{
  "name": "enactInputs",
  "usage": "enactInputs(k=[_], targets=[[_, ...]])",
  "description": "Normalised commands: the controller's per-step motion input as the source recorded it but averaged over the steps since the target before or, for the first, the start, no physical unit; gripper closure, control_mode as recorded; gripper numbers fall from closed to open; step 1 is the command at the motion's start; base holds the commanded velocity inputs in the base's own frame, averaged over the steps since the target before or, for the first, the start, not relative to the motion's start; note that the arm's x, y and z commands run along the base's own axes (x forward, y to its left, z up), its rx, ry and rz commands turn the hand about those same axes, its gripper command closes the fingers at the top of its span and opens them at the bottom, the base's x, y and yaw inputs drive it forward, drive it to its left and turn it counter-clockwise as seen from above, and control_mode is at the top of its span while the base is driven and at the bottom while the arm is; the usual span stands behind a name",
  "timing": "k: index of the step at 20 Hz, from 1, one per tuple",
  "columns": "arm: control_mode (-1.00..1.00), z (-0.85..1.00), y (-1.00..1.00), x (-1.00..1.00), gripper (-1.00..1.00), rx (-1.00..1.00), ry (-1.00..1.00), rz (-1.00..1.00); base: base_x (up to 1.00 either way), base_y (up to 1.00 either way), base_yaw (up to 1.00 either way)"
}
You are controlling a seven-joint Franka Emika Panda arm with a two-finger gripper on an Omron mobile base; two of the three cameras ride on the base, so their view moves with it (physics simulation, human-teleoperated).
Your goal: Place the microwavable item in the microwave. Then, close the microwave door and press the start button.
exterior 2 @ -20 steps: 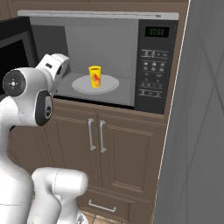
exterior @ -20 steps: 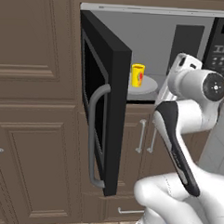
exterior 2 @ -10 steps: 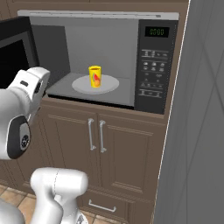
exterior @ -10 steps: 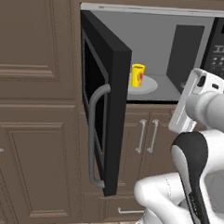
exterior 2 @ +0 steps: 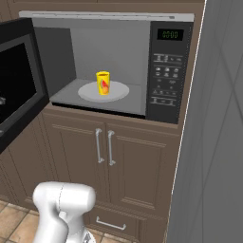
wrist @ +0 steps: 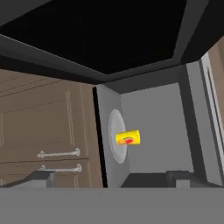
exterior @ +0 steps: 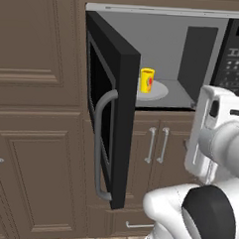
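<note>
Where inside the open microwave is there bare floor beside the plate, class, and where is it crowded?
Inside the microwave, bare grey floor lies between the turntable plate and the keypad-side wall, and along the front lip. The yellow cup takes the plate's middle. The left side is tight: the open microwave door stands out there.
</note>
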Motion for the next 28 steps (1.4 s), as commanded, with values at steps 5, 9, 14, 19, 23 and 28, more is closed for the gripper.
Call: enactInputs(k=[5,9,14,19,23,28], targets=[[-1.00,0.00,0.30,-1.00,-1.00,-0.18,-0.04,0.04,0.00,0.00,0.00],[-1.00,-0.01,0.27,-1.00,-1.00,-0.16,-0.12,0.04,0.00,0.00,0.00],[-1.00,-0.37,0.69,-0.39,-1.00,-0.19,-0.02,0.07,0.00,0.00,0.00],[-1.00,-0.59,1.00,0.03,-1.00,-0.21,0.00,0.07,0.00,0.00,0.00],[-1.00,-0.52,1.00,0.11,-1.00,-0.19,0.00,0.05,0.00,0.00,0.00],[-1.00,-0.48,0.97,0.59,-1.00,-0.14,0.01,0.01,0.00,0.00,0.00]])
